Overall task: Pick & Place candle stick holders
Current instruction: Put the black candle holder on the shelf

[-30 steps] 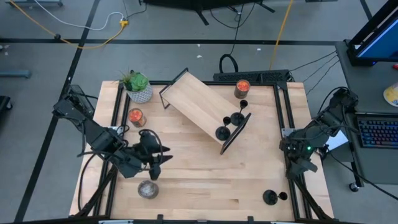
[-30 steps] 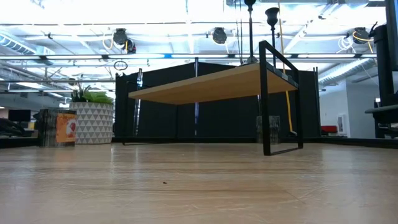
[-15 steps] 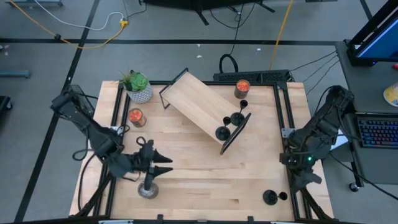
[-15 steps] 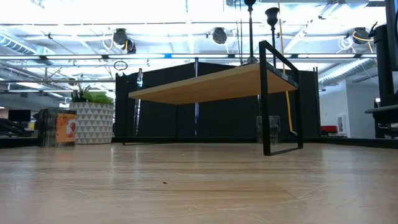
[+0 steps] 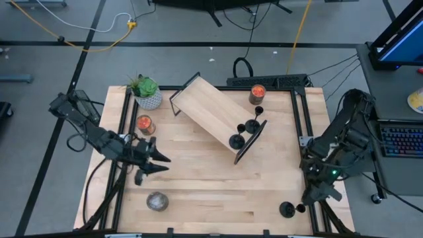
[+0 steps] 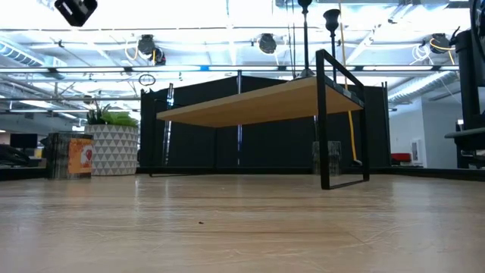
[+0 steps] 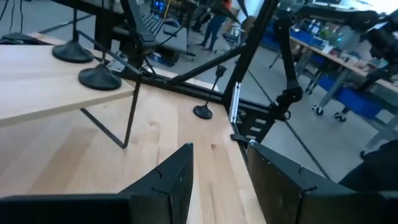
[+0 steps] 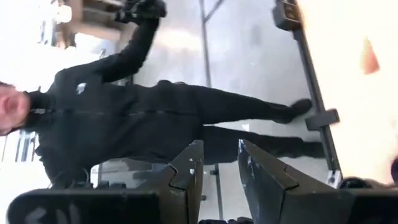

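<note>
My left gripper hangs over the left part of the pale plank-wood table, its fingers spread and empty. My right gripper hovers at the table's right edge, its fingers a little apart with nothing between them, just beside the lone black goblet-shaped candle stick holder standing near the front right corner. The other two black candle stick holders stand close together at the end of the low light-wood shelf on thin black metal legs. The holders look hard and smooth, probably metal, each with a broad flat disc base, a thin stem and a small cup on top. That shape is my main worry: the stem is narrow, so a slightly off-centre closing could knock the holder over rather than catch it, and a tipped one would likely roll on its round base towards the nearby table edge. Placing it carries a second risk, since the two on the shelf sit close to its end frame and to each other; a bump from the third could topple them off. On the left, a small round grey jar, an orange glass candle jar and a spiky green plant in a white patterned pot flank my left arm, so a wide swing could clip them.
</note>
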